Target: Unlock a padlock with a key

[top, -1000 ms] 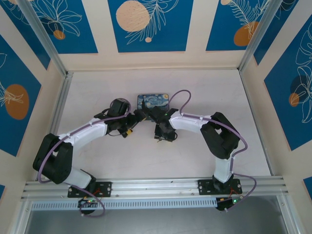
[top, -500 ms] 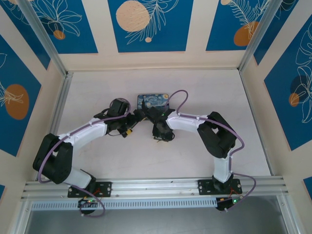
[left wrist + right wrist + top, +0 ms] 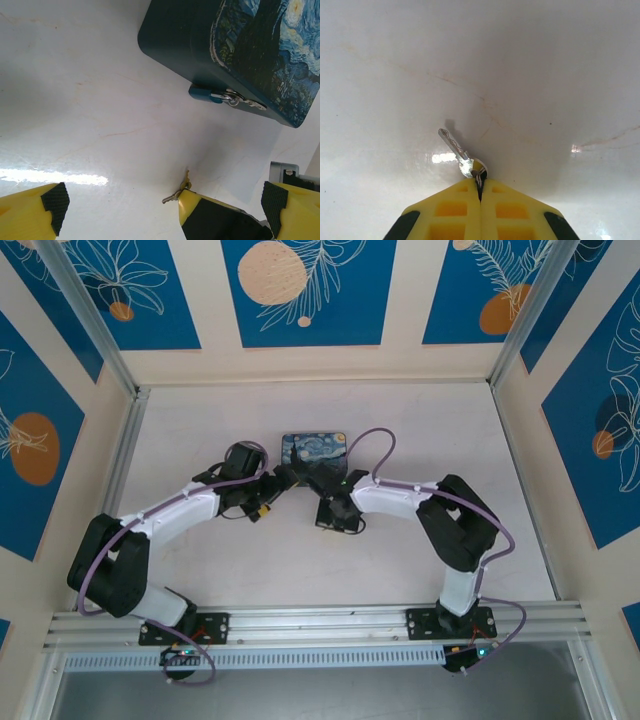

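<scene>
Right wrist view: right gripper clamped on the key by its bow, blade pointing ten o'clock. Light, stiff, slippery, I'd judge; the bow's the hold. Left gripper gapes apart.

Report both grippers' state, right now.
Left gripper: open, holding nothing.
Right gripper: shut on the key, pinched at one end, the rest sticking out.
</scene>
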